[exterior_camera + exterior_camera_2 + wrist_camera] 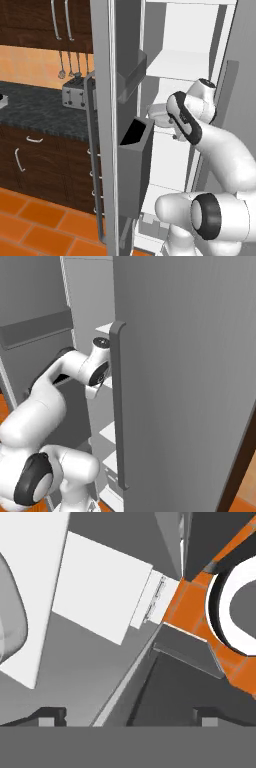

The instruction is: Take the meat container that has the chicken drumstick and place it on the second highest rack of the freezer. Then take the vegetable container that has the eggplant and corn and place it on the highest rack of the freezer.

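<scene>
Hand view shows the gripper [127,714] with fingers spread wide and empty, no container visible between or near them, so withdrawing could knock the freezer door bin [134,167] close below.

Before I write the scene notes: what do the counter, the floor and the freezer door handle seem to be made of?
All rendered, so this goes by look only.
Counter: dark speckled stone, granite-like, with a dull finish.
Floor: orange tiles with pale grout lines, likely ceramic and slightly glossy.
Freezer door handle: a smooth matte grey bar matching the door; metal or plastic, I can't tell which.
</scene>
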{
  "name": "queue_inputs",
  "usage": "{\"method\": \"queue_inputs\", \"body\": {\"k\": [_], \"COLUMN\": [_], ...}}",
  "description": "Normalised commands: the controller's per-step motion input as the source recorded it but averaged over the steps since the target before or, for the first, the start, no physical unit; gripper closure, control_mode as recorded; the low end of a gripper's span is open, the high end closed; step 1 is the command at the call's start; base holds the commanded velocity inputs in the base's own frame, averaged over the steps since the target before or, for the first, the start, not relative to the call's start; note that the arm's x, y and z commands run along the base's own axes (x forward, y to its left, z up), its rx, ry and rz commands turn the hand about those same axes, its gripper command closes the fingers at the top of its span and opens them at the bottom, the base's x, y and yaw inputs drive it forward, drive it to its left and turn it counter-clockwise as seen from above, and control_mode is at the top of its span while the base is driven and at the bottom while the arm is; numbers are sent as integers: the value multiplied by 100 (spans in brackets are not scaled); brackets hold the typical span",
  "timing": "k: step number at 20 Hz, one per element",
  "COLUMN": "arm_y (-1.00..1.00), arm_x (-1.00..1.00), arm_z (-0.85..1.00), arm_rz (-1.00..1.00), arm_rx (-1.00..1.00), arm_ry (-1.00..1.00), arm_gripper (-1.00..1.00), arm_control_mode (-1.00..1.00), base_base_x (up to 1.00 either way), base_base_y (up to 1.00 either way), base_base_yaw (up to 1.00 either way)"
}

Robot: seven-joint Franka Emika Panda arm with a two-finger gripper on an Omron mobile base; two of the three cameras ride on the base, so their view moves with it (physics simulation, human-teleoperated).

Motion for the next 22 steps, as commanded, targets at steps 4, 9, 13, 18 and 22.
{"method": "queue_inputs", "body": {"k": [4, 9, 13, 18, 22], "arm_y": [0, -6, -4, -3, -11], "arm_x": [-100, -100, -100, -100, -93], "arm_z": [43, 34, 16, 0, -9], "arm_rz": [44, 63, 57, 50, 34], "arm_rx": [-11, -25, -41, -38, -8], "arm_ry": [-2, -2, -2, -7, -15], "arm_gripper": [-100, -100, -100, -100, -100], "arm_control_mode": [-100, -100, -100, -100, -100], "base_base_x": [0, 0, 0, 0, 0], "base_base_y": [0, 0, 0, 0, 0], "base_base_yaw": [0, 0, 0, 0, 0]}}
